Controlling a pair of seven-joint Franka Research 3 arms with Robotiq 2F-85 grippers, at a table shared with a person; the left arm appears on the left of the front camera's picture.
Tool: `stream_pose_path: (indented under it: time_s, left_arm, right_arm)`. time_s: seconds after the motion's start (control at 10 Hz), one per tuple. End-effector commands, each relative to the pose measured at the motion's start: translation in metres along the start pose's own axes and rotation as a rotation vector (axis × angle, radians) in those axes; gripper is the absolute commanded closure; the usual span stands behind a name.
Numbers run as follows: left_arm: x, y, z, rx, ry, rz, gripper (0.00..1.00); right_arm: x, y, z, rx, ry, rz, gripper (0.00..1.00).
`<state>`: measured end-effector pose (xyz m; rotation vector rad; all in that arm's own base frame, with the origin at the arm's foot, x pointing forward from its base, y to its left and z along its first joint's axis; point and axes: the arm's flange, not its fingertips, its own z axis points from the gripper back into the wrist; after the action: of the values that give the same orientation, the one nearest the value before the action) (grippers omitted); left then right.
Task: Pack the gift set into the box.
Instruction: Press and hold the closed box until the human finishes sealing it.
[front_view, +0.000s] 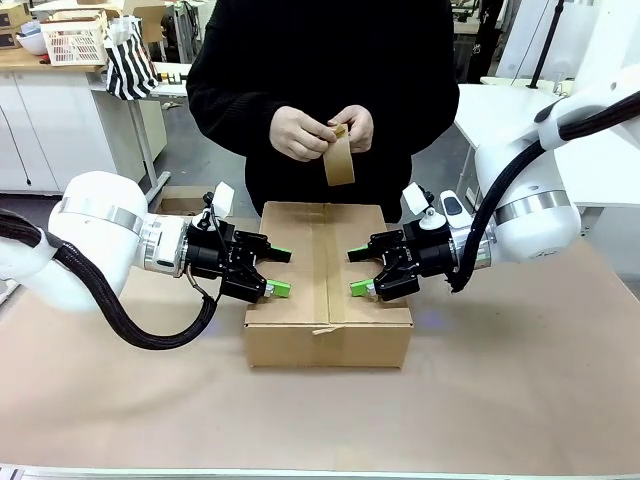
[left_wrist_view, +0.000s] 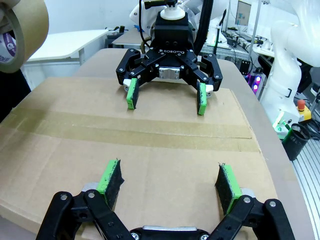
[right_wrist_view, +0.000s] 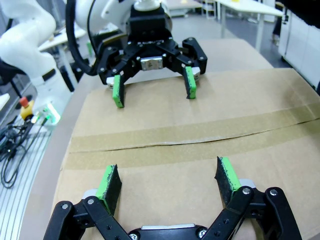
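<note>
Looks like the packing itself is done and we're at the sealing step. The box (front_view: 327, 285) sits in the middle of the brown surface (front_view: 520, 380), flaps folded shut, with a strip of tape already running along the centre seam. The gift set isn't visible anywhere, so my guess is it's inside, but with the flaps down I can't actually confirm that.

The person at the far side is holding a roll of brown tape (front_view: 339, 160) in both hands (front_view: 322, 131), up above the far edge of the box, apparently picking at the tape end. So I'd say the next move is theirs: another strip across the top. For that the arms just need to keep the flaps flat and not be in the tape's path.

Both arms come in low and roughly level from their sides, mirror images, wrists pointing at each other across the lid. The left gripper (front_view: 280, 270) is over the left half of the lid, fingers spread wide, holding nothing. The right gripper (front_view: 358, 272) is over the right half, also wide and empty. In the wrist views the green pads (left_wrist_view: 112, 177) sit right down near the cardboard; whether they're actually pressing on it or just hovering, I can't tell.
</note>
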<state>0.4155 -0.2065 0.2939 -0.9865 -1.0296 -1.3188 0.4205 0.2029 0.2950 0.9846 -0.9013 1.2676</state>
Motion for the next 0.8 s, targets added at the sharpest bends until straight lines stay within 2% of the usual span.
stream_pose_path:
  time_s: [0.0, 0.7]
  left_arm:
    - [-0.0025, -0.0014, 0.0003, 0.001, 0.006, -0.01, 0.0]
    - [-0.0025, -0.0014, 0.0003, 0.001, 0.006, -0.01, 0.0]
  right_arm:
    - [-0.0039, 0.0022, -0.0006, -0.01, -0.004, 0.004, 0.0]
    - [-0.0039, 0.0022, -0.0006, -0.01, -0.004, 0.004, 0.0]
